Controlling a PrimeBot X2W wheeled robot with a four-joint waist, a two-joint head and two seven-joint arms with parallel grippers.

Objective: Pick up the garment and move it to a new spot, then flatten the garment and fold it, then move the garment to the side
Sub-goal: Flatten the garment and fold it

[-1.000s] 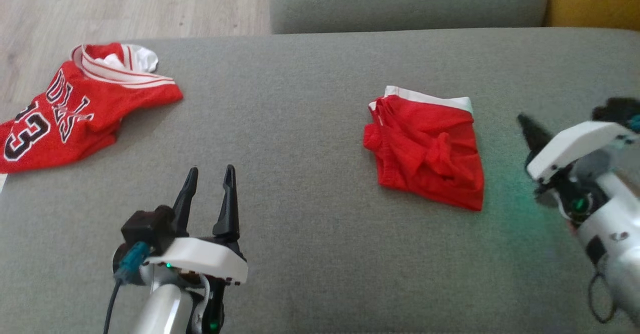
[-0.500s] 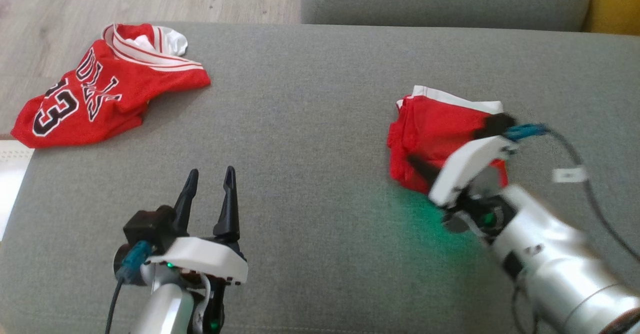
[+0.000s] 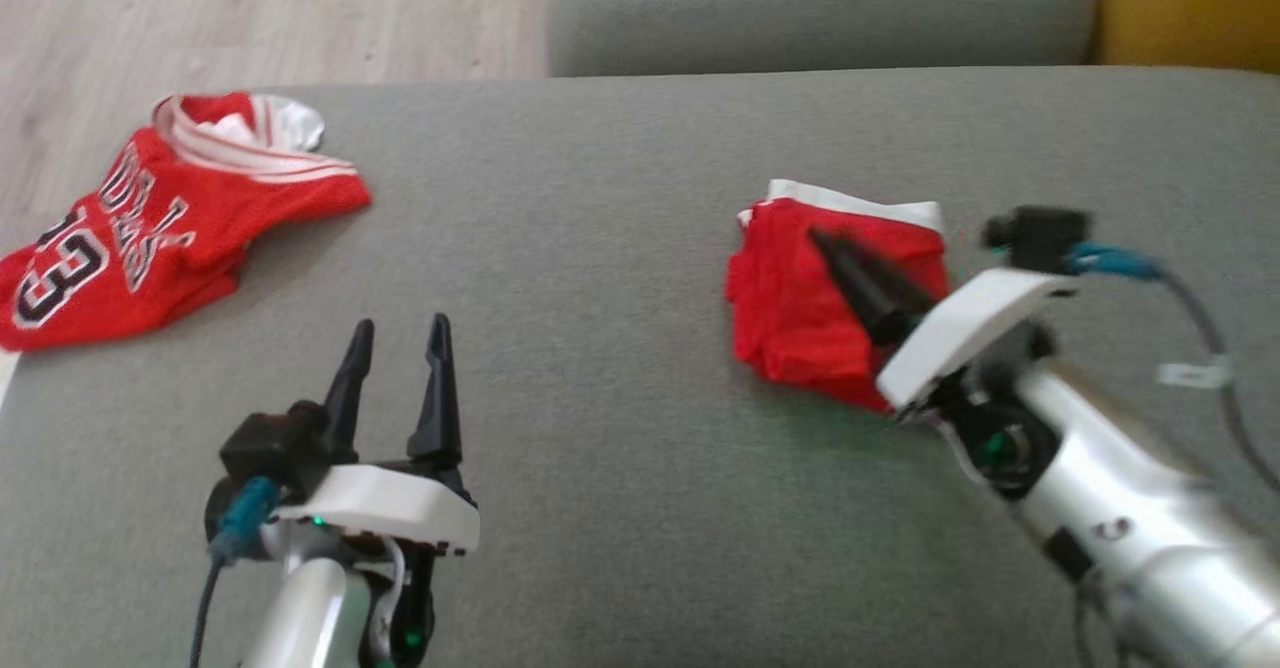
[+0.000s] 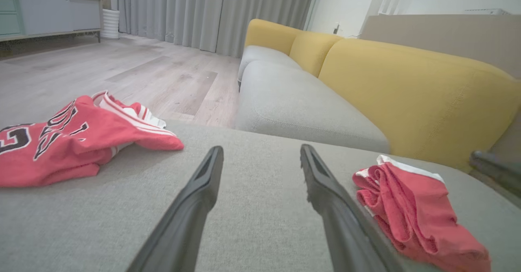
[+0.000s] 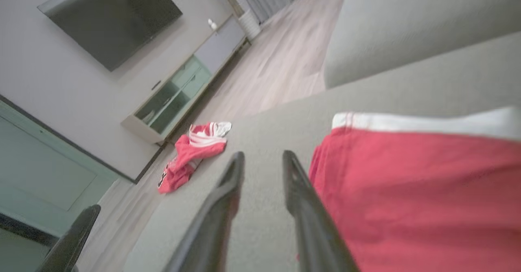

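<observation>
The garment, folded red shorts with a white waistband (image 3: pixel 800 318), lies on the right part of the grey cushion (image 3: pixel 600 248); it also shows in the left wrist view (image 4: pixel 411 207) and the right wrist view (image 5: pixel 415 190). My right gripper (image 3: pixel 822 240) reaches up-left over the shorts. Its fingers stand a little apart with nothing between them (image 5: pixel 263 156), just beside the shorts' edge. My left gripper (image 3: pixel 400 324) rests open at the lower left, empty (image 4: pixel 261 150), well away from the shorts.
A red jersey with black numbers (image 3: pixel 150 228) lies crumpled at the cushion's far left corner (image 4: pixel 61 141). Behind are another grey seat cushion (image 3: pixel 820 8), a yellow sofa back (image 4: pixel 407 97) and wood floor (image 3: pixel 250 8).
My right arm has swung in from the right edge, and its fingers now lie over the shorts, pointing up-left. The head camera shifted slightly. The left gripper has barely moved.
</observation>
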